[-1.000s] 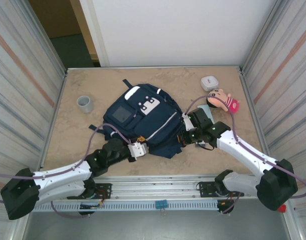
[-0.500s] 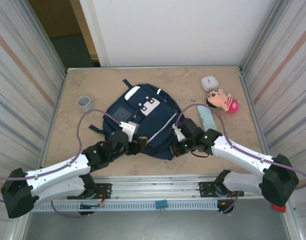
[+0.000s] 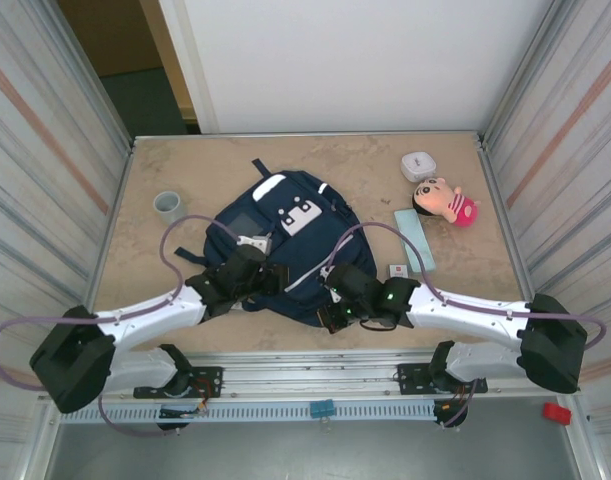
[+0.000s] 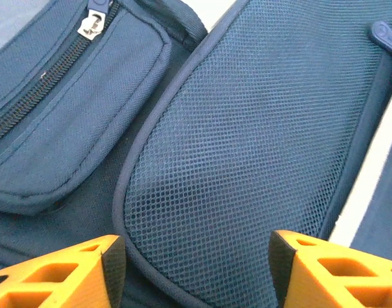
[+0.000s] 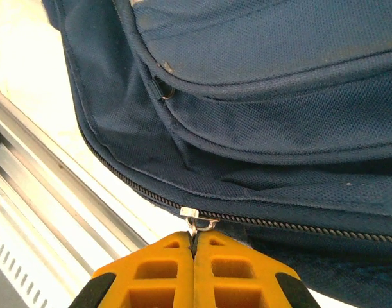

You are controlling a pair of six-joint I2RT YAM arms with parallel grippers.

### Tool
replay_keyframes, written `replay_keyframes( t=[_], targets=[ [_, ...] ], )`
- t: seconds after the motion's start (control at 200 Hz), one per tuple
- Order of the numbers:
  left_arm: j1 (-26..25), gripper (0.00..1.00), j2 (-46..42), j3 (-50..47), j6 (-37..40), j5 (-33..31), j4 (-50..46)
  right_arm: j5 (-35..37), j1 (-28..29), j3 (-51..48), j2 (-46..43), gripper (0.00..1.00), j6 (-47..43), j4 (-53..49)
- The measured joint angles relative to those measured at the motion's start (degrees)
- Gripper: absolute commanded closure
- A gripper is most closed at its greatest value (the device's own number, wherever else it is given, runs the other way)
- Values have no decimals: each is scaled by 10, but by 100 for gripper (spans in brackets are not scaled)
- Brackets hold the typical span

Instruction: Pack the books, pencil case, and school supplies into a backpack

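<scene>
Right wrist: right gripper (image 5: 194,240) clenched on a metal zip pull (image 5: 201,222) at the woven backpack's (image 5: 279,109) edge — left gripper (image 4: 196,260) released, jaws apart over its honeycomb mesh (image 4: 247,141).

The navy backpack (image 3: 315,238) lies flat on the table (image 3: 160,165), front up, showing white patches and a pale stripe. Its mesh pocket (image 4: 247,147) sits just beneath the spread left jaws. Its metal zip pull (image 5: 201,224), at the bag's near edge, is pinched in the closed right jaws. The pale teal pencil case (image 3: 415,240) lies flat beyond and right of the right jaws, apart from the bag. A small white-labelled box (image 3: 396,270) lies just beside its near end.
</scene>
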Motion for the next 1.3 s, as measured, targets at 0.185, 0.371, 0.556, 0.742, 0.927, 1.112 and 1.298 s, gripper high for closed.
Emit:
replay_keyframes(
  t=[0.185, 0.371, 0.556, 0.742, 0.927, 1.112, 1.298],
  targets=[
    [51, 38, 71, 29, -7, 54, 25, 25, 32, -1, 15, 100, 33, 40],
    [85, 38, 133, 70, -11, 93, 62, 36, 44, -1, 45, 100, 56, 88],
    [91, 38, 152, 96, -33, 113, 73, 35, 51, 0, 78, 100, 61, 118],
    [91, 38, 84, 96, -89, 113, 17, 35, 51, 20, 100, 100, 61, 125],
    [86, 38, -62, 86, -172, 107, -58, 33, 51, 30, 113, 100, 61, 125],
    [66, 39, -157, 45, -253, 102, -120, 31, 51, 49, 130, 100, 59, 118],
    [15, 39, -184, 0, -324, 95, -149, 31, 50, 56, 142, 100, 57, 117]
  ],
)
